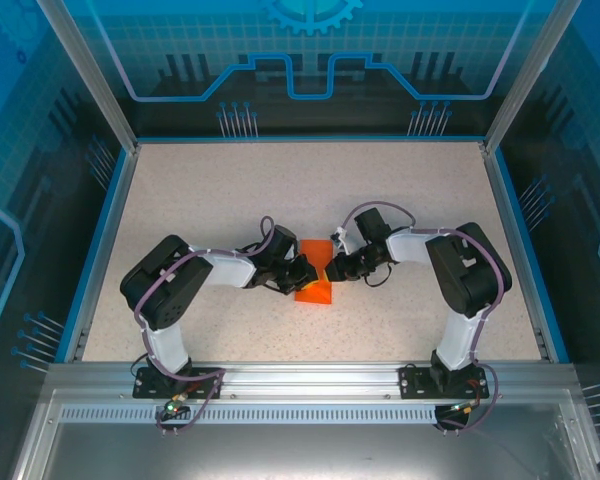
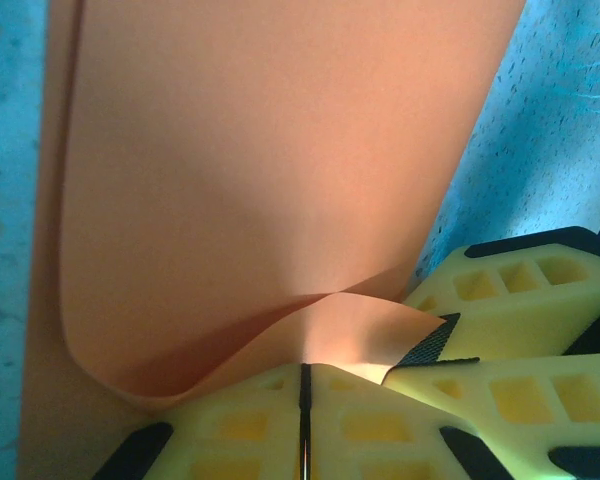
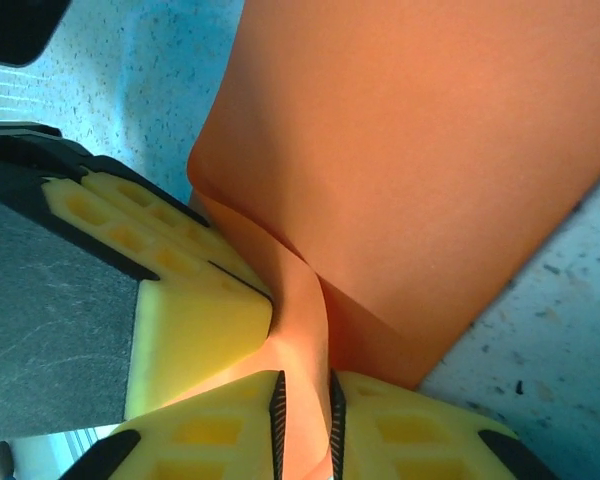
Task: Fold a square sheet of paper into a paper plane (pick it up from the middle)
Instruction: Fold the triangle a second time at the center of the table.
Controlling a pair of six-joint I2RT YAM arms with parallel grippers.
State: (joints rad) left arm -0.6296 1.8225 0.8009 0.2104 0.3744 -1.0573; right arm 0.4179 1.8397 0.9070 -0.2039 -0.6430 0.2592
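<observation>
Your left claw (image 2: 305,370) sits at the left side of the square sheet of paper (image 1: 315,288), jaws pressed together on a raised curl of it. The sheet lies on the table (image 1: 230,190) between both claws, long axis running away from the arm bases, its middle lifted into a ridge. Your right claw (image 3: 305,385) meets that ridge from the sheet's right side, jaws narrowly parted with paper between them; whether it grips cannot be told. Both claws touch the sheet, neither nearer.

blocked: centre, left tool (image 1: 303,274), right tool (image 1: 332,270), paper (image 1: 315,291) | free: far table (image 1: 280,185)
</observation>
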